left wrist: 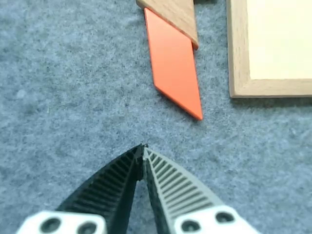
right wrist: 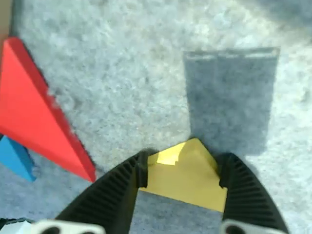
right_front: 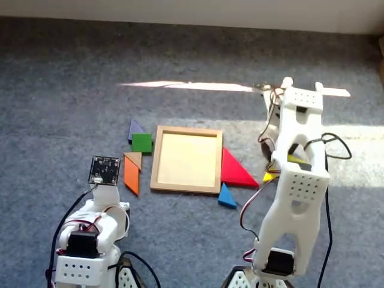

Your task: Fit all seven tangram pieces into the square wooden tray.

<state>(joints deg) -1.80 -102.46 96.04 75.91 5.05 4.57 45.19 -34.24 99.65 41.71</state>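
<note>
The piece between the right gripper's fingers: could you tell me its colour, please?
A yellow piece, clearest in the right wrist view.

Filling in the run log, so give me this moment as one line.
tray empty | right tool part open around yellow piece | left tool shut, holding nothing, near orange piece

My high camera looks steeply down over the whole floor (right_front: 60,90) from its near edge, while the wrist cameras sit close over it, the left one sharing the orange piece (left wrist: 173,68) and tray (left wrist: 237,48) corner, the right the red triangle (right wrist: 29,107).
</note>
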